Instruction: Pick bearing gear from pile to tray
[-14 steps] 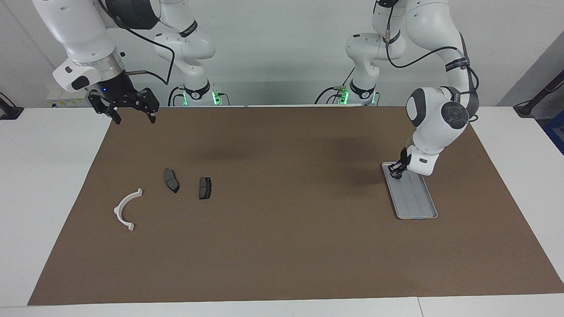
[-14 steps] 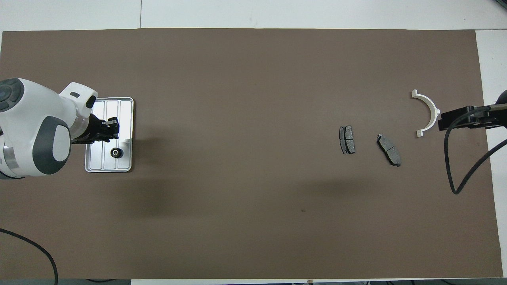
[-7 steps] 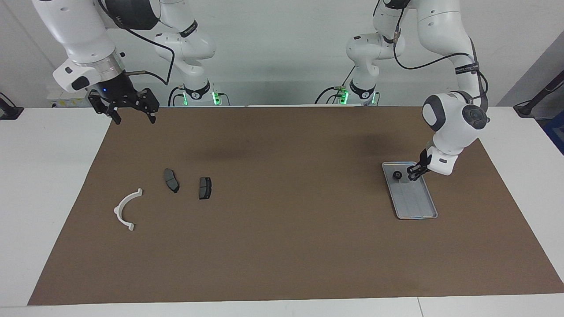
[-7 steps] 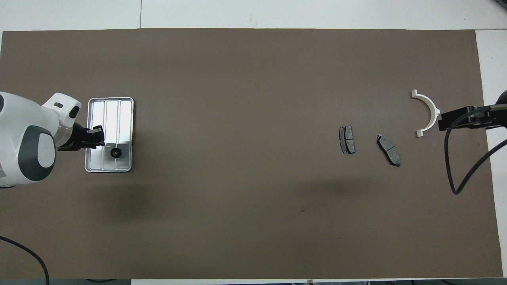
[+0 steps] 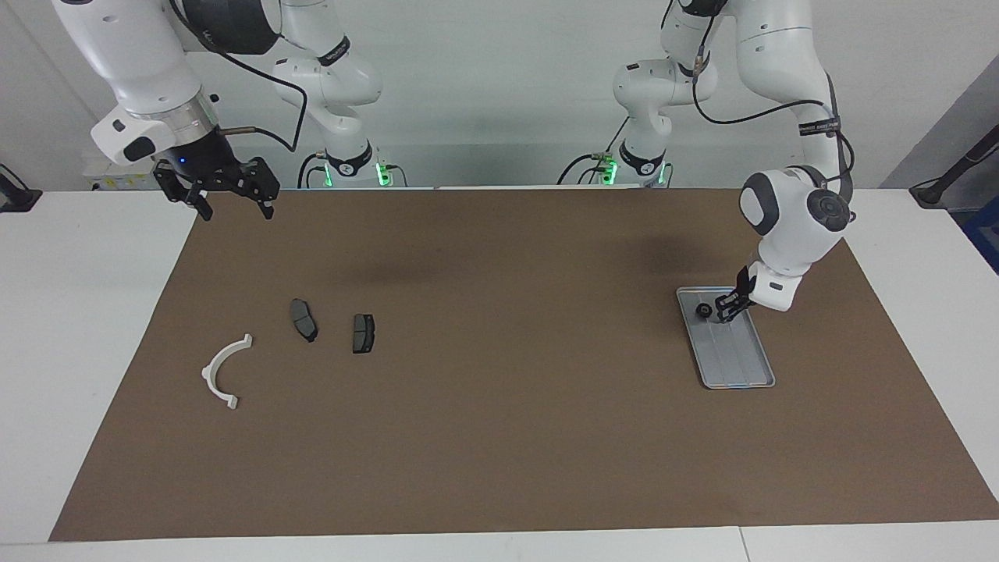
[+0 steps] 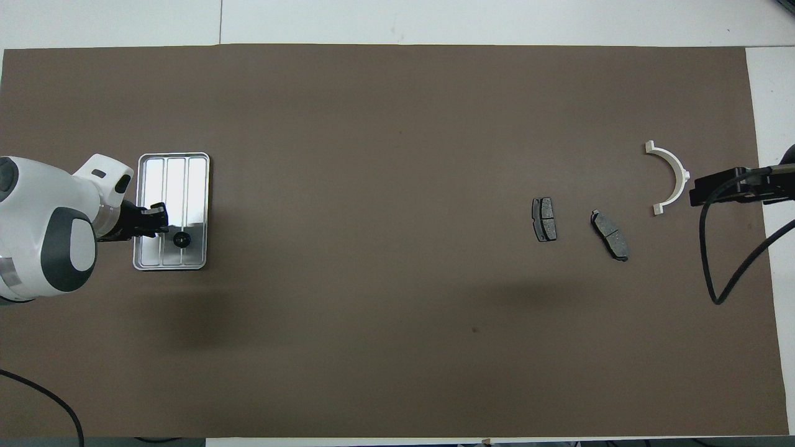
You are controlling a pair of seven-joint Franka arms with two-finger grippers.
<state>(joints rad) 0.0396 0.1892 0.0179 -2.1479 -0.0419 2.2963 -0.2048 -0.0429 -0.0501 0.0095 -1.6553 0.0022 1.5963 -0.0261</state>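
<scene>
The bearing gear (image 5: 703,311), a small black round piece, lies on the silver ridged tray (image 5: 737,361) at the tray's end nearer the robots. In the overhead view the gear (image 6: 181,239) sits free on the tray (image 6: 176,171). My left gripper (image 5: 730,307) is mostly shut. It hangs low over the tray's rim beside the gear (image 6: 155,217). The pile is a white arc bracket (image 5: 222,371) and two dark brake pads (image 5: 303,319) (image 5: 363,332) toward the right arm's end. My right gripper (image 5: 238,209) waits open, high over the mat's edge.
A brown mat (image 5: 499,437) covers most of the white table. In the overhead view the arc bracket (image 6: 674,177) lies just beside the right gripper's black body (image 6: 723,186), and the brake pads (image 6: 544,219) (image 6: 610,234) lie apart from each other.
The left arm has shifted a little and come lower over the tray, so the mostly shut gripper now sits beside the gear. The gear, pile and right arm have not moved.
</scene>
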